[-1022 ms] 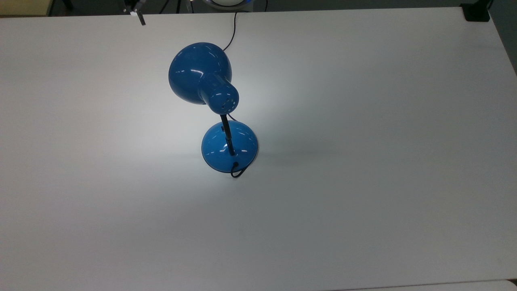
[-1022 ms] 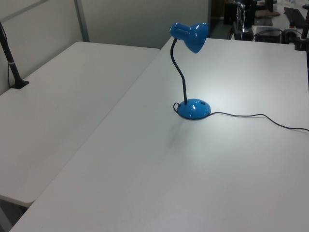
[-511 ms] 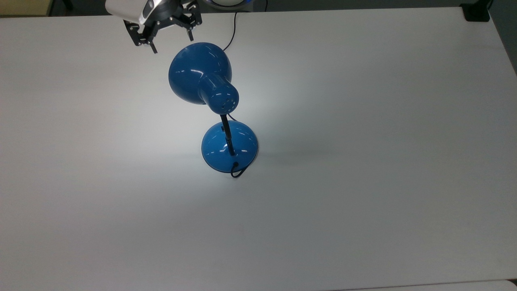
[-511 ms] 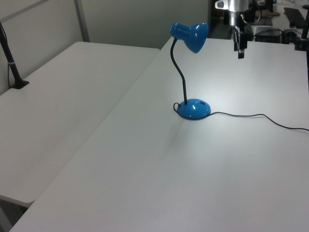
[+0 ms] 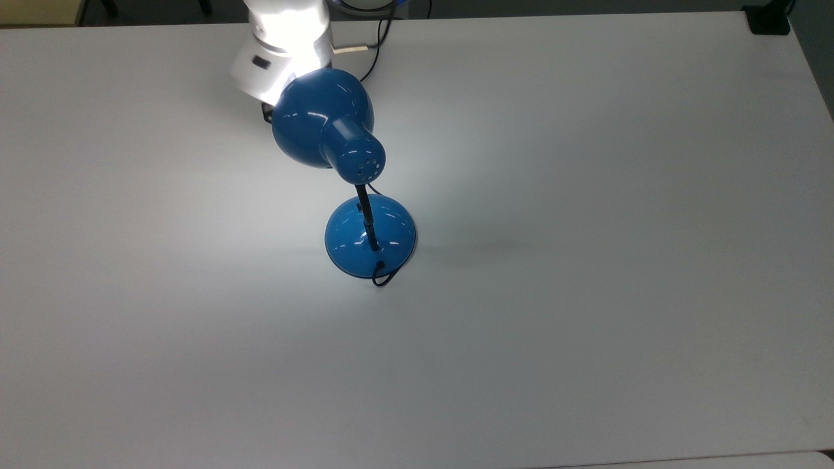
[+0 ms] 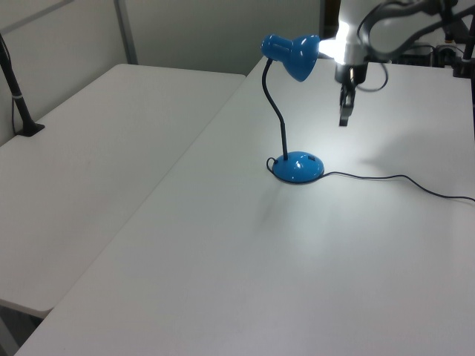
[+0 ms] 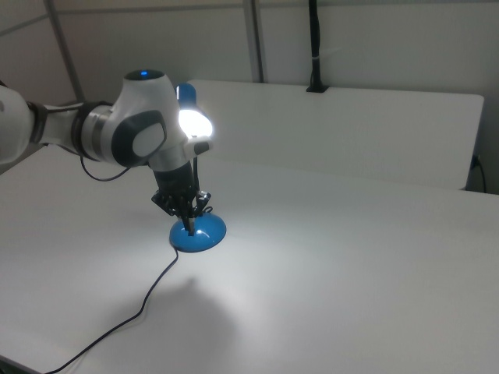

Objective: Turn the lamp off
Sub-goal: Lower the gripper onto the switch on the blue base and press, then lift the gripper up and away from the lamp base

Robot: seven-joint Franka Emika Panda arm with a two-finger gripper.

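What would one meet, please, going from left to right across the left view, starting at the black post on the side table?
Black post → lamp → gripper → the cord's trailing end.

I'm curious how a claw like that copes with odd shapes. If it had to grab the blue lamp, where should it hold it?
Probably the thin black neck, on its straight, upright stretch just above the base. The domed base and bell-shaped shade look too wide and glossy to pinch. It should come in level from the left view's right, below the shade, where the gripper hangs.
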